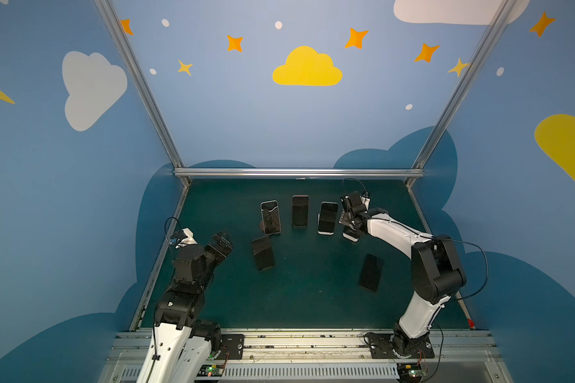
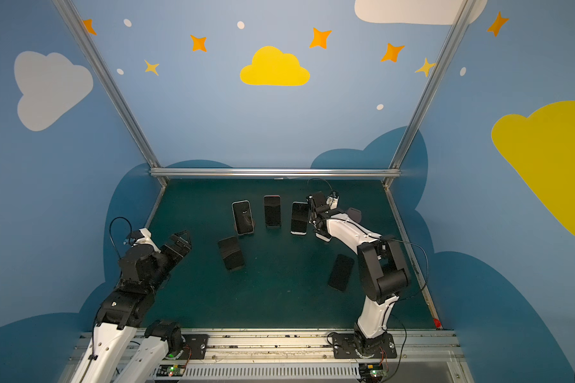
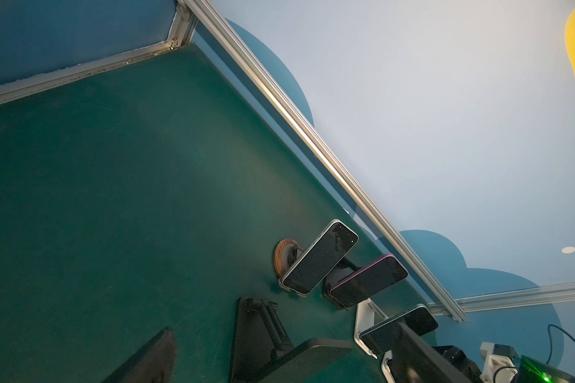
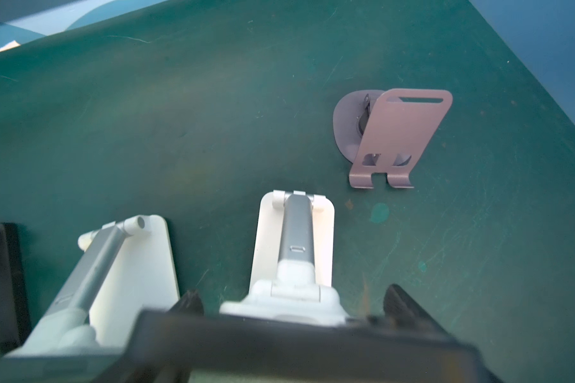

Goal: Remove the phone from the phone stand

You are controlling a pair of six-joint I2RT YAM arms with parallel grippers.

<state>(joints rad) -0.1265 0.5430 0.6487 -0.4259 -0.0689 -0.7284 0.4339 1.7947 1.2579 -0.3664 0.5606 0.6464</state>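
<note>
The phone [image 4: 296, 338] leans on a white phone stand [image 4: 296, 232] at the right end of the back row. Only its blurred dark top edge shows in the right wrist view, and its lower end [image 1: 351, 235] shows under the arm in a top view. My right gripper [image 1: 346, 215] [image 4: 294, 300] reaches over it from above. Its jaws stand apart, one finger on each side of the phone's top, and contact is not visible. My left gripper [image 1: 221, 243] [image 3: 284, 328] hovers open and empty at the left of the mat.
Three more phones [image 1: 270, 217] [image 1: 300, 211] [image 1: 327, 218] lean on stands in the same row. A black stand [image 1: 263, 252] sits in front of them and a dark phone [image 1: 370, 272] lies flat near the right arm. An empty grey stand [image 4: 399, 132] is behind.
</note>
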